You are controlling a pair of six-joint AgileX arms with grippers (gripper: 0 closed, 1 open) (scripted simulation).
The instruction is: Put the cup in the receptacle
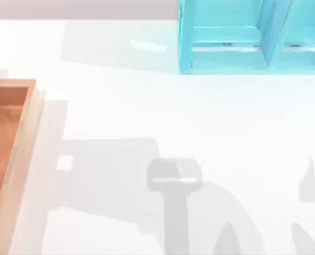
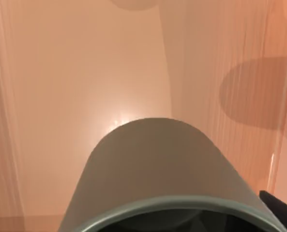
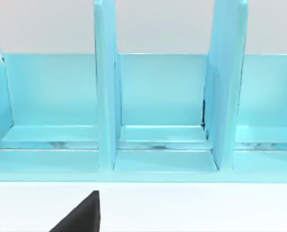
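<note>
White bench (image 1: 146,111) runs across the top view, bare but for grey shadows of the arms at the near edge. Receptacle (image 1: 24,159) sits at the left edge of the bench, cut off by the frame: orange-brown wooden floor, lighter tan rim wall on its right side. Turquoise divided rack (image 1: 242,37) stands at the far side, right of centre, with upright partitions between its slots.

Left wrist view: cup (image 2: 158,169), dark olive-grey, plain matte side, seen close from its rim end, with the receptacle's orange-brown floor (image 2: 85,72) behind it and a round shadow cast on that floor. Whether the cup rests on the floor or hangs above it cannot be told. State of the left fingers cannot be told.

Right wrist view: faces the rack's slots (image 3: 162,96) across a strip of white bench. State of the right fingers cannot be told.
</note>
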